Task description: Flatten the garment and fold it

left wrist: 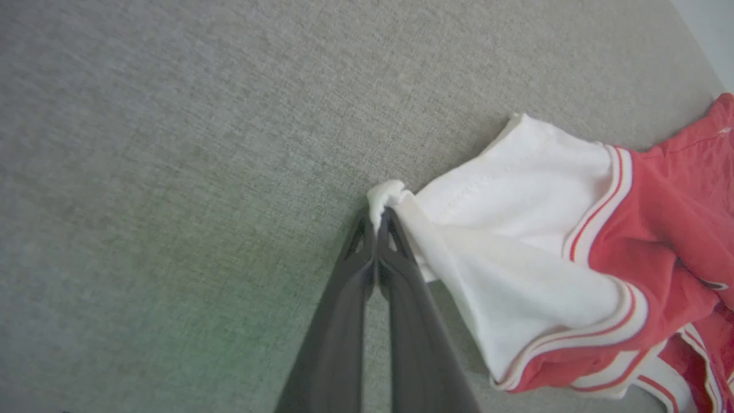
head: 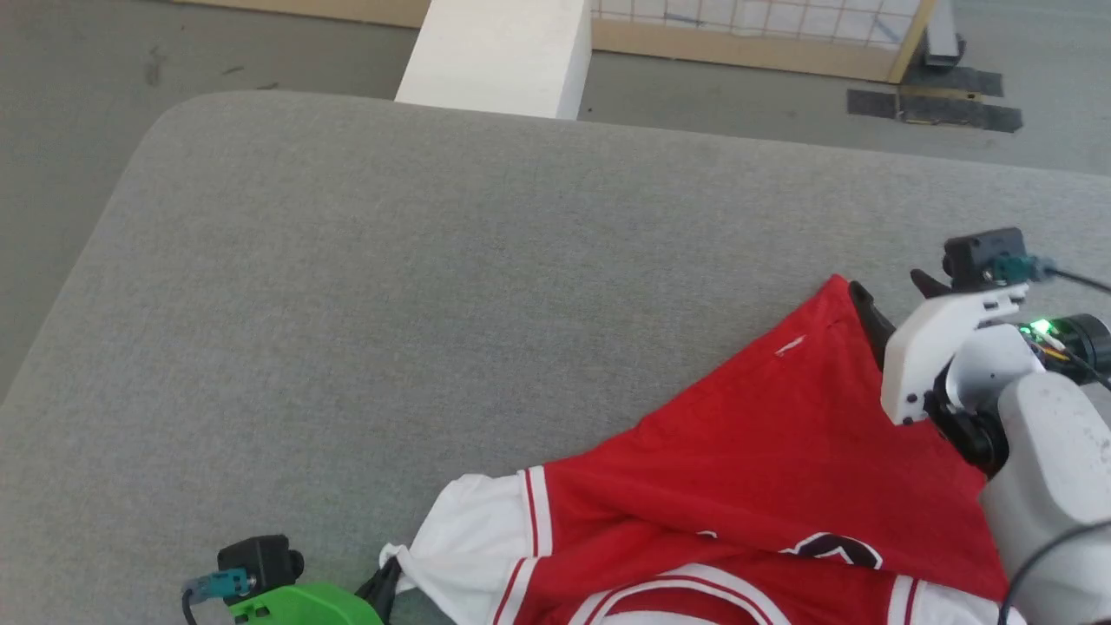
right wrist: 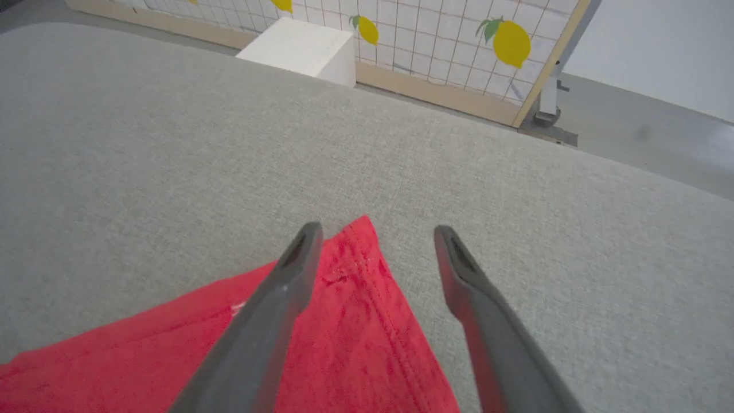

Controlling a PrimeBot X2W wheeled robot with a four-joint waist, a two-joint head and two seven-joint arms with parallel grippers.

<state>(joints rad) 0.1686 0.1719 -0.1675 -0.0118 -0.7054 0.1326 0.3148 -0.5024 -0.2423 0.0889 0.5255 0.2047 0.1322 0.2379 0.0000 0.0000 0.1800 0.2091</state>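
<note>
The red jersey shirt with white short sleeves and red-and-white striped trim lies crumpled at the lower right of the head view, on a wide grey fabric-covered surface. One red corner points toward the upper right of that frame, and part of a black, white-outlined print shows near the bottom edge.

In the left wrist view, the left gripper has its two dark fingers pressed together on a bunched bit of the white sleeve's edge at mid-frame.

In the right wrist view, the right gripper stands spread apart. The shirt's red corner lies between its fingers, nearer the one on the frame's left.

A white block and a grid panel printed with yellow lemons stand beyond the surface, at the top of the frame.
</note>
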